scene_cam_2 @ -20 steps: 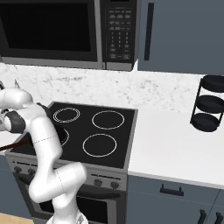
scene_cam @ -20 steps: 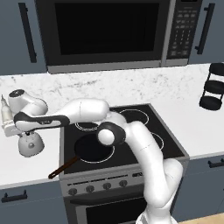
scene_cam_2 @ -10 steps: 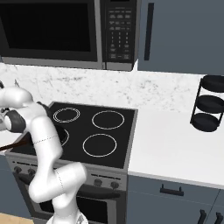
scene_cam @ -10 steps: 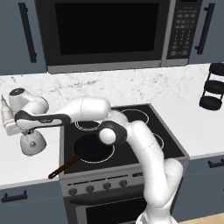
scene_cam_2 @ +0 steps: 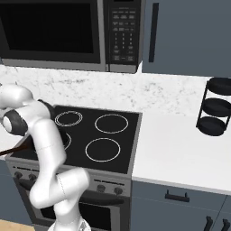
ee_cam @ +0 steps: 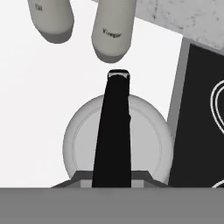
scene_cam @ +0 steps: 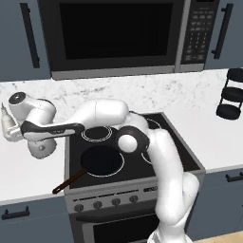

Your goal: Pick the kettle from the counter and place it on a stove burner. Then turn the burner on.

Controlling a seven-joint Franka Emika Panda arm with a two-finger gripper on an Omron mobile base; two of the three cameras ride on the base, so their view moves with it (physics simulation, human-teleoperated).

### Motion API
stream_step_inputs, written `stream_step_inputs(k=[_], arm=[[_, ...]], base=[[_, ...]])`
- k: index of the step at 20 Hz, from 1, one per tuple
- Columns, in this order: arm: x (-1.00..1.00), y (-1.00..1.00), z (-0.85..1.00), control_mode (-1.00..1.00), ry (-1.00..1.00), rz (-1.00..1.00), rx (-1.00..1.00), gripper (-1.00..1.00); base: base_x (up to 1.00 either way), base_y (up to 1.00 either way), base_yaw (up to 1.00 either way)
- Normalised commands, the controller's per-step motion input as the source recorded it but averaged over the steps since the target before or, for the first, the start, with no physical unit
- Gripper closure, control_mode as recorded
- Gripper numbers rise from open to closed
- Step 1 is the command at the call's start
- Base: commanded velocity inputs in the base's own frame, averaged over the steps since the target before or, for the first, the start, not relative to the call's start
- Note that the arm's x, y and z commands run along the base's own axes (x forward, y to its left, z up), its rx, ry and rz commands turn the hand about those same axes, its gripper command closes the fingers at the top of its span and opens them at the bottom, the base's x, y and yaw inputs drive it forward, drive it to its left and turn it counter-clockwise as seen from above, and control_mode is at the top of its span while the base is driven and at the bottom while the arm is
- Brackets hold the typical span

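The silvery-white dome kettle (scene_cam: 40,149) is held up off the white counter (scene_cam: 23,173) just left of the black cooktop. Seen from the hand, its dome (ee_cam: 81,144) lies straight below, with the thin black handle (ee_cam: 114,122) running up the middle. My gripper (ee_cam: 111,181) sits right over it, shut on that handle; from the left base view the hand (scene_cam: 37,134) hangs directly above the kettle. The double-ringed stove burner (scene_cam: 97,135) lies at the cooktop's back left (scene_cam_2: 68,118), and its edge shows at the right of the hand view (ee_cam: 216,109).
A black pan (scene_cam: 102,160) rests on the front left burner, its handle jutting over the stove front. Two slim white bottles (ee_cam: 113,30) stand just beyond the kettle. A black tiered rack (scene_cam_2: 216,108) sits on the right counter. Knobs (scene_cam: 107,203) line the stove front.
The jaws have closed on the kettle's handle. The arm and the kettle have moved up and toward the cooktop.
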Motion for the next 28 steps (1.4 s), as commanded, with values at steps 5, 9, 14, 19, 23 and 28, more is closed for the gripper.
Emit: stream_step_inputs(k=[5, 9, 14, 19, 23, 28], arm=[[0.01, -0.49, 0.09, -1.0, -0.05, 0.0, 0.0, 1.0], [0.03, -0.53, 0.24, -1.0, 0.0, 0.0, 0.0, 1.0], [0.12, -0.69, 0.13, -1.0, 0.0, 0.0, 0.0, 1.0], [0.22, -0.68, 0.0, -1.0, 0.0, 0.0, 0.0, 1.0], [0.29, -0.62, 0.0, -1.0, 0.0, 0.0, 0.0, 1.0], [0.37, -0.55, 0.0, -1.0, 0.0, 0.0, 0.0, 1.0]], base=[[0.0, 0.0, 0.0], [0.0, 0.0, 0.0], [0.0, 0.0, 0.0], [0.0, 0.0, 0.0], [0.0, 0.0, 0.0], [0.0, 0.0, 0.0]])
